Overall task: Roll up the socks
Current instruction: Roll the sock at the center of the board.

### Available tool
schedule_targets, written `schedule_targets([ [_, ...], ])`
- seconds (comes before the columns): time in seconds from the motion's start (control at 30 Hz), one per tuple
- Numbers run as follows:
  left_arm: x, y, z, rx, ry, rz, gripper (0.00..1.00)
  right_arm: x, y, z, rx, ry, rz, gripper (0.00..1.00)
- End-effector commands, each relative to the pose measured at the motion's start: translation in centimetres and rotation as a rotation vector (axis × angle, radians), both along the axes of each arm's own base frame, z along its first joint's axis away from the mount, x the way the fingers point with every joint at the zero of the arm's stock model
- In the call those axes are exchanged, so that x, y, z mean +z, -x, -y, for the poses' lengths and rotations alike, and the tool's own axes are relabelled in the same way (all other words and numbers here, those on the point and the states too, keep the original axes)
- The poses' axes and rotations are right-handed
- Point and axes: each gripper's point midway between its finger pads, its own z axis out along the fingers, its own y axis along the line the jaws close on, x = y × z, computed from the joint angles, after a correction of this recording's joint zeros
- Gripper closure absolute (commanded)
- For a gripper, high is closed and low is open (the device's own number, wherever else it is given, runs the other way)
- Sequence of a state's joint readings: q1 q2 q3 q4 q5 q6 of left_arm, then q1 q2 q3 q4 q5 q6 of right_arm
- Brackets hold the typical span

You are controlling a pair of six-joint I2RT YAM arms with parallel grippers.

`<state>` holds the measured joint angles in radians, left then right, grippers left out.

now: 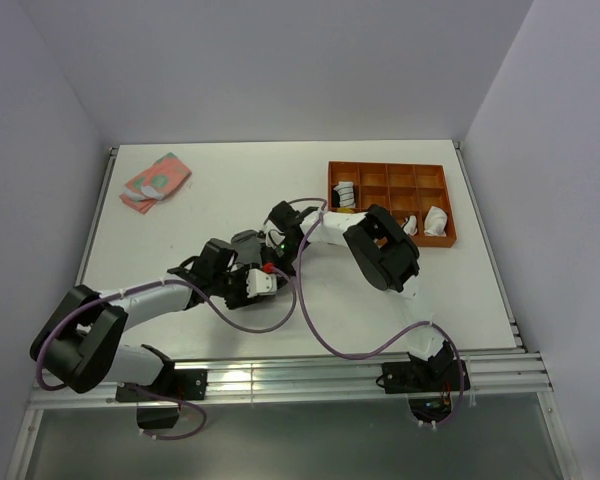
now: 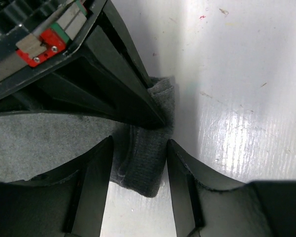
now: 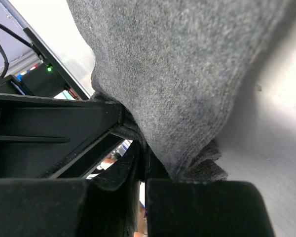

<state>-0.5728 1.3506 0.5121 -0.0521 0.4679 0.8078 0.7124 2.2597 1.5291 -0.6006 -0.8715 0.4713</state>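
Two black fingers of the left gripper (image 2: 139, 144) stand apart on either side of the grey sock (image 2: 144, 170). The sock's folded, rounded end fills the gap between them. Whether the pads actually press the fabric cannot be told from the wrist view. From the opposite side, the right gripper (image 3: 143, 170) is clamped tight on the same sock. A pinch of grey knit is caught between its closed fingers, and the rest of the fabric drapes over and above them. In the left wrist view, the right gripper's fingertips meet the sock just beyond the left gripper's opening, so the two grippers sit nose to nose with the sock between them. The sock's flat part spreads out on the white table (image 1: 210, 195), which is glossy and lightly scuffed beside it.

From above, the spot where the grippers meet lies near the orange tray (image 1: 390, 166), to its left and toward the arm bases. The tray is split into small compartments, and a few hold rolled bundles (image 1: 436, 220). Well to the left of the tray, at about the same depth, lies a crumpled pink and green cloth (image 1: 156, 182). Pale walls (image 1: 280, 60) rise behind the tray and along both sides of the table.
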Motion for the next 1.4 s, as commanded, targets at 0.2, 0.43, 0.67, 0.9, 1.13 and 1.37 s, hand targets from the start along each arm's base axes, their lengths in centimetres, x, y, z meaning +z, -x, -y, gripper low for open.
schedule_targets([
  [0.2, -1.6, 2.7, -0.4, -0.102, -0.091, -0.184, 0.62, 2.8, -0.1, 0.0, -0.011, -0.057, 0.03, 0.93],
  [0.43, -2.1, 4.5, -0.7, -0.144, -0.126, -0.312, 0.76, 3.6, -0.9, -0.3, -0.059, -0.072, 0.101, 0.76],
  [0.67, -0.7, 6.0, -0.3, -0.162, -0.086, -0.431, 0.86, 5.1, -3.2, 0.4, -0.161, -0.026, 0.287, 0.66],
  [0.9, 0.9, 6.8, -1.3, -0.185, -0.03, -0.7, 0.92, 5.8, -4.9, 3.3, -0.345, 0.023, 0.498, 0.62],
  [1.13, 2.7, 5.7, -2.4, -0.165, 0.047, -0.927, 0.94, 7.5, -5.7, 6.1, -0.494, -0.016, 0.74, 0.66],
  [1.37, 2.2, 6.2, -3.1, -0.171, 0.026, -1.064, 0.96, 9.1, -2.6, 3.4, -0.344, -0.012, 1.07, 0.64],
])
